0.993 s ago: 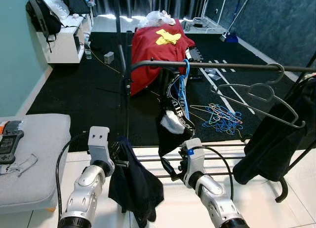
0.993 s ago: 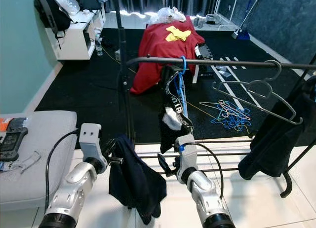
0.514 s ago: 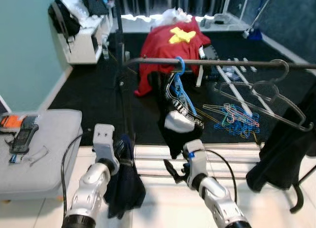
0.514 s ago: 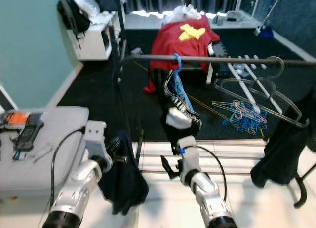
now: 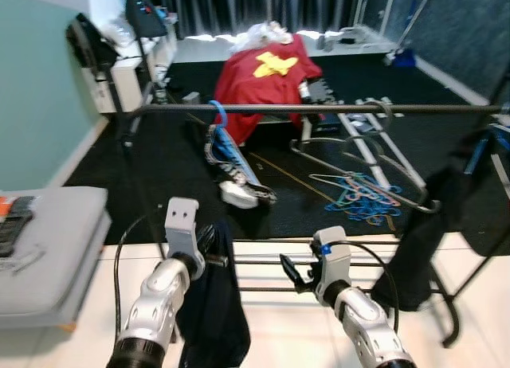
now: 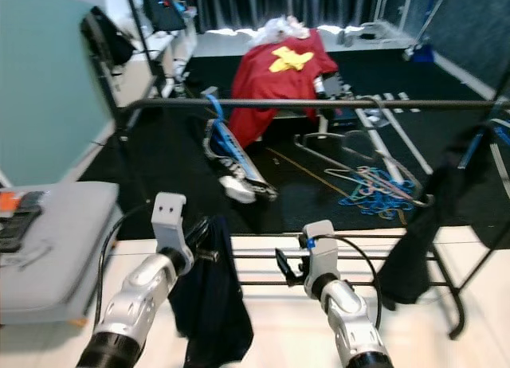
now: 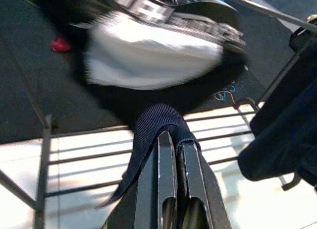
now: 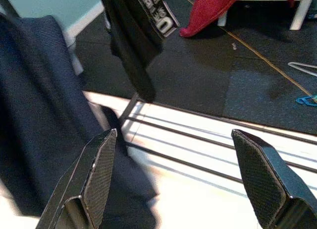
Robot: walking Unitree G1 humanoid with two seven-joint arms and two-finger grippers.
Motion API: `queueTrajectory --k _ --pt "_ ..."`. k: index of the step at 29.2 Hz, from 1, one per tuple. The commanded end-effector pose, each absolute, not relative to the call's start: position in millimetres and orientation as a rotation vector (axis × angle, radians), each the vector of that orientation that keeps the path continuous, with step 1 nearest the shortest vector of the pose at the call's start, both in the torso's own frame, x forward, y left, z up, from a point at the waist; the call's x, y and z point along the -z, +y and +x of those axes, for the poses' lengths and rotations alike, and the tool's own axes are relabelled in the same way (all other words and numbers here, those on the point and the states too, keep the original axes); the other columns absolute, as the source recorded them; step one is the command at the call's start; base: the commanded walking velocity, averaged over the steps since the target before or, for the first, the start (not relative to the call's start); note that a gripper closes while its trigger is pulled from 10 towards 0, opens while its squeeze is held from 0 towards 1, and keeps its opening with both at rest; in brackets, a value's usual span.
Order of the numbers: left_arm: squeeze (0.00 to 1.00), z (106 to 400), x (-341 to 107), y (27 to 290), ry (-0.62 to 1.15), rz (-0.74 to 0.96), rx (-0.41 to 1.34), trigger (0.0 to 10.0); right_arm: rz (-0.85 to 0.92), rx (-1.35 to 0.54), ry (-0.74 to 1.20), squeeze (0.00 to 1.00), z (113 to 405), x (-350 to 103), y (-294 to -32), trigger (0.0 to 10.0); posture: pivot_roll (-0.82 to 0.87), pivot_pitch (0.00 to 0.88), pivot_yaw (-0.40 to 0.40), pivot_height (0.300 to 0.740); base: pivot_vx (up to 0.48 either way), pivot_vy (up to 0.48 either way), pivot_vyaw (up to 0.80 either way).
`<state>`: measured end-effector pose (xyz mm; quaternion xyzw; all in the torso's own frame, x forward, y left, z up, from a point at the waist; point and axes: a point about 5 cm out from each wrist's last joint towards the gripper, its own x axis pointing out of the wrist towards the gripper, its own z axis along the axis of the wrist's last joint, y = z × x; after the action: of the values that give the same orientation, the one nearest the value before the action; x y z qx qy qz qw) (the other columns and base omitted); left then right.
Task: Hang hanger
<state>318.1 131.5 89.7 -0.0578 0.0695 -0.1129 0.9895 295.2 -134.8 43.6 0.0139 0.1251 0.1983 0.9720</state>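
Observation:
A dark clothes rail [image 5: 335,109] runs across in front of me. A blue hanger [image 5: 217,111] hangs on it with a black and white garment [image 5: 239,181] swung out at a slant. Further right an empty grey hanger [image 5: 362,149] hangs tilted, and a black garment [image 5: 414,248] droops beside it. Low in front, my left gripper [image 5: 213,252] is shut on a dark navy garment [image 5: 211,312]; the left wrist view shows its ribbed edge [image 7: 158,120] pinched between the fingers. My right gripper [image 5: 288,271] stands open and holds nothing, close to the rack's lower bars [image 8: 198,140].
A grey padded seat [image 5: 40,248] is at my left. Coloured hangers [image 5: 358,201] lie in a heap on the black floor mat beyond the rack. A red cloth [image 5: 259,73] covers furniture further back. The rack's right leg [image 5: 450,320] stands on the white tiles.
The rack and what hangs on it sit further left. The garment on the blue hanger and the grey hanger now swing at a slant. Both grippers keep their states.

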Motion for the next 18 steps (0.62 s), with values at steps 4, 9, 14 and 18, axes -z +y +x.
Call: queueTrajectory --k 4,9,14,18 --pt "0.00 319.1 -90.1 130.7 0.143 -0.158 0.228 10.0 0.022 -0.394 0.255 0.00 292.6 -42.9 -140.8 10.0 -0.07 0.013 0.015 0.740 0.000 -0.335 0.00" --pt "0.00 319.5 -88.6 130.2 0.156 -0.186 0.233 10.0 0.017 -0.395 0.256 0.00 291.0 -42.6 -143.1 10.0 -0.07 0.012 0.013 0.740 0.000 0.192 0.00" --pt "0.00 320.1 -88.6 130.4 0.154 -0.181 0.236 10.0 0.015 -0.388 0.257 0.00 290.0 -42.7 -146.0 10.0 -0.08 0.018 0.020 0.740 0.000 0.480 0.00" --pt "0.00 320.3 -88.0 130.5 0.155 -0.173 0.240 10.0 0.013 -0.374 0.254 0.00 289.3 -42.9 -148.1 10.0 -0.09 0.020 0.024 0.740 0.000 0.480 0.00"
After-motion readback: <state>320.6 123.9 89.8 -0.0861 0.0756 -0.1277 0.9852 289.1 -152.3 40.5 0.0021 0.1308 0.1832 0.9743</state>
